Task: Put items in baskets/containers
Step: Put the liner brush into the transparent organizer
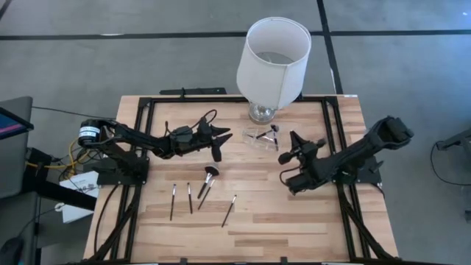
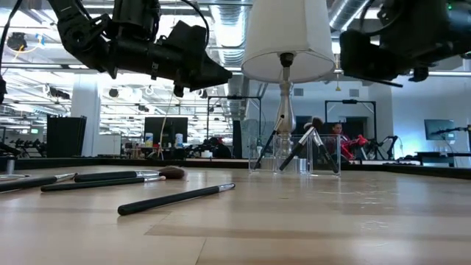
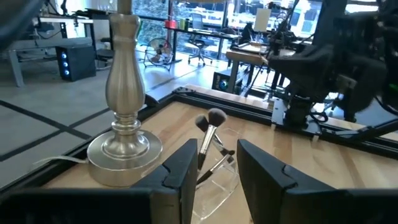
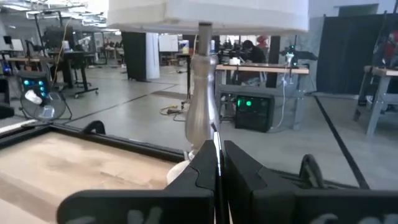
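The right wrist view shows the right gripper (image 4: 217, 163) clamped on a thin makeup brush (image 4: 217, 152). The left gripper (image 3: 214, 163), fingers parted and empty, hovers just short of the clear tray (image 3: 219, 183) holding three brushes, beside the lamp base (image 3: 124, 146) near the table's far edge.

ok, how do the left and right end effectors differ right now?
Left end effector is open and empty; right end effector is shut on a thin brush. In the high view, left sits left of the clear tray, right sits on its right. Both hover above the table.
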Motion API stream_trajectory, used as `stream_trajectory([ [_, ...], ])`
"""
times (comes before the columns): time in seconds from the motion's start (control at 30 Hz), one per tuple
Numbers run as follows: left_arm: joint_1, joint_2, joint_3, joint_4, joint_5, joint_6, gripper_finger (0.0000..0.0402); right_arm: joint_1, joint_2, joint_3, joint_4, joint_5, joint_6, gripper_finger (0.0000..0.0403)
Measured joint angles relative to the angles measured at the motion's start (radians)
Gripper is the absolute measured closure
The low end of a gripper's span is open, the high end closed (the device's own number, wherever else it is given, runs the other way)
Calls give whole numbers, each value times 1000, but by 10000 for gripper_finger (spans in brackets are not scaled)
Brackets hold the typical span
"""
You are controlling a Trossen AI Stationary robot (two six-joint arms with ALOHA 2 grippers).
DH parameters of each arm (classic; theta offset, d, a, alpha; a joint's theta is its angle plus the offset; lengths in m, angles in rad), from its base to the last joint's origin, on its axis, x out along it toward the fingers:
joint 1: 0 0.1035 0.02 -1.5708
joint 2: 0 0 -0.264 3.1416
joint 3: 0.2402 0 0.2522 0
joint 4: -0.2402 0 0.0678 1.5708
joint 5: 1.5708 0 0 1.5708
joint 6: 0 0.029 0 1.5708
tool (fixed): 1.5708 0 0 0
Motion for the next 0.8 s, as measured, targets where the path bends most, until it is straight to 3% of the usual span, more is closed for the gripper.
stream_trajectory([
  [0.23, -1, 0, 0, 8, 13, -7, 291, 51, 53, 0, 138, -2, -91, 400],
  [0.43, -1, 0, 0, 16, 154, -38, 291, 126, 40, 12, 154, -2, -91, 400],
  [0.6, -19, 1, 0, 27, 278, -87, 291, 182, 40, 82, 157, -2, -92, 400],
  [0.8, -104, 34, 0, 72, 292, -97, 291, 213, 40, 201, 193, -1, -166, 398],
])
